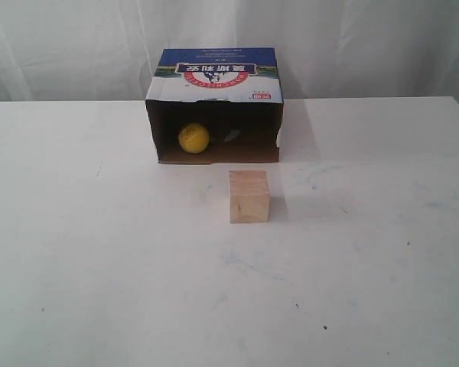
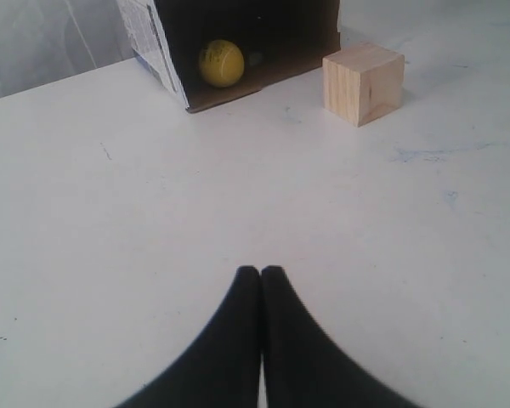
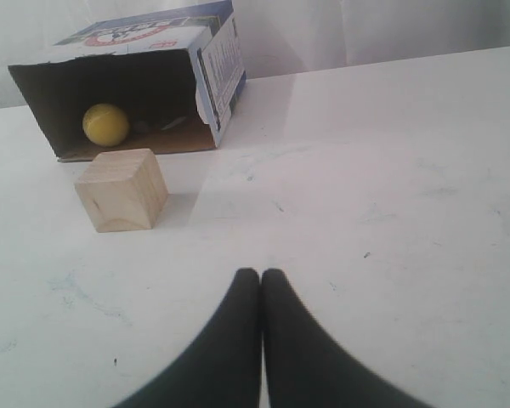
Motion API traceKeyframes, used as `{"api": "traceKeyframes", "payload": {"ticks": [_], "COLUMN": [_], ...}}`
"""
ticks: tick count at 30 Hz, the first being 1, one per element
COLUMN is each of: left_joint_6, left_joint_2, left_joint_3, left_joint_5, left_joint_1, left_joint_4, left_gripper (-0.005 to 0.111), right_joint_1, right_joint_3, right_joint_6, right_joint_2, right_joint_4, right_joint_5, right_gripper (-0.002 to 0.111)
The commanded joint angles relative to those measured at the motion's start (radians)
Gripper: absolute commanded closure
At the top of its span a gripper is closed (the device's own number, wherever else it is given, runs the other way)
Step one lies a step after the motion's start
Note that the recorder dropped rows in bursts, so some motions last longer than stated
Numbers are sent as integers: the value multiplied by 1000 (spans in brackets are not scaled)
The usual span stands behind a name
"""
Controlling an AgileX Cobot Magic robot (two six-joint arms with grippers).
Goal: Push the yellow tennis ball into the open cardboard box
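Note:
The yellow tennis ball [image 1: 193, 138] rests inside the open cardboard box [image 1: 214, 76], toward the left of its dark mouth. The box lies on its side at the back of the white table, blue printed panel up. Both wrist views show the ball [image 2: 220, 63] [image 3: 105, 124] within the box [image 2: 157, 38] [image 3: 217, 64]. My left gripper [image 2: 261, 272] is shut with nothing in it, hanging over bare table well short of the box. The right gripper [image 3: 261, 274] is likewise shut and empty, far from the box. Neither gripper appears in the exterior view.
A pale wooden cube [image 1: 249, 196] stands on the table just in front of the box's right half, also seen as the cube [image 2: 363, 82] [image 3: 121, 189]. A white curtain hangs behind the table [image 1: 99, 267].

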Motion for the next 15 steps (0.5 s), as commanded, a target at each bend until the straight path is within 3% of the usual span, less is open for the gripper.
{"api": "traceKeyframes", "payload": {"ticks": [1,10,15], "left_joint_6": [-3,-3,-3], "left_joint_2": [-5,-5,-5], "left_joint_3": [3,3,3], "left_joint_5": [0,0,0], "left_joint_1": [90,356,408], "left_joint_4": [-10,-10,-10], "left_gripper": [107,107,107], "right_joint_1": [-3,-3,-3], "right_joint_3": [5,5,5], "right_joint_6": [-4,-4,-4], "right_joint_2": [-5,-5,-5], "right_joint_4": [-5,-5,-5], "right_joint_5": [-8,-8,-8], "right_gripper": [108,108,108]}}
